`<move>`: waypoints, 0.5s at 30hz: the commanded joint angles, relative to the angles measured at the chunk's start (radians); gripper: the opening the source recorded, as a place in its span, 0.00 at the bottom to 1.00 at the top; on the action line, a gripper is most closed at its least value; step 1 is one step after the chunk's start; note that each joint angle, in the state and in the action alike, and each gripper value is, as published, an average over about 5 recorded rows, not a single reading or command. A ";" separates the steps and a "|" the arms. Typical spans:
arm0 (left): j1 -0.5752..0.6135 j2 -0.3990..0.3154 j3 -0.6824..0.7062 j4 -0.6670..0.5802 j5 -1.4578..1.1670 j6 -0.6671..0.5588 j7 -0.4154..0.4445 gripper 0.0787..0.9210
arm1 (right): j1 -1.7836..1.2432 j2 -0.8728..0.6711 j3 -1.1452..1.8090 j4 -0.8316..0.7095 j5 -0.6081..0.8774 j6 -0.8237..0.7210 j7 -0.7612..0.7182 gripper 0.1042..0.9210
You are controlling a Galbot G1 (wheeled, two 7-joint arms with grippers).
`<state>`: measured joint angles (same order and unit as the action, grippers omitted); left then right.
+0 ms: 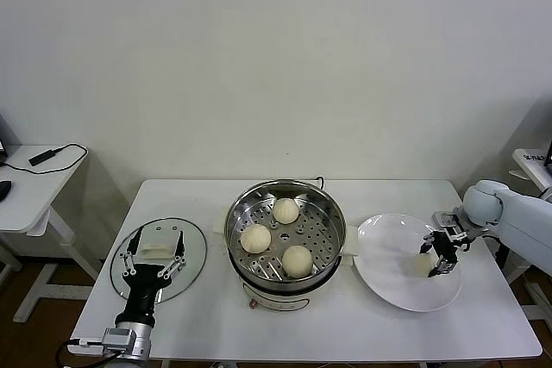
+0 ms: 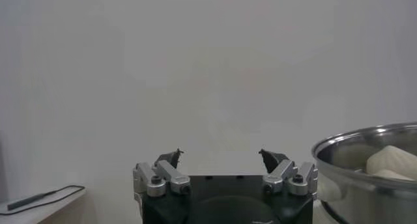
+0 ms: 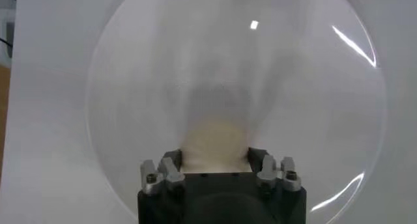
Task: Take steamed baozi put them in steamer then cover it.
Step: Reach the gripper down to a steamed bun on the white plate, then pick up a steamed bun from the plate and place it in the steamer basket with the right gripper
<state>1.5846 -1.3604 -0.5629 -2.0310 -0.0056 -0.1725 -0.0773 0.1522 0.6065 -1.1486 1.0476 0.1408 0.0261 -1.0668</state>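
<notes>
The right gripper (image 1: 440,258) is closing around a smooth domed bun (image 3: 215,140) on the glossy white plate (image 1: 388,277). Three buns (image 1: 285,210) sit on the steamer's (image 1: 323,252) perforated steel tray. The left gripper (image 1: 153,258) is spread.

Steamer (image 1: 285,243) mouth: uncovered, open from above; three steamed baozi (image 1: 286,210) fill the far, left and near tray spots, the right side bare.
Plate (image 1: 388,286): right gripper (image 1: 439,253) and last bun (image 1: 429,262) occupy its right part; left part free.
Glass lid (image 1: 194,252): left gripper (image 1: 154,254) hangs over it.
Tabletop (image 1: 362,333): front strip bare.
</notes>
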 commanded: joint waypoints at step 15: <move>-0.024 -0.006 0.032 0.017 0.030 -0.008 -0.002 0.88 | 0.794 0.166 -0.423 0.391 0.417 -0.132 -0.162 0.62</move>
<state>1.5680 -1.3625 -0.5419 -2.0230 0.0017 -0.1729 -0.0782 0.5604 0.6516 -1.3712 1.2292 0.3003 -0.0233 -1.1819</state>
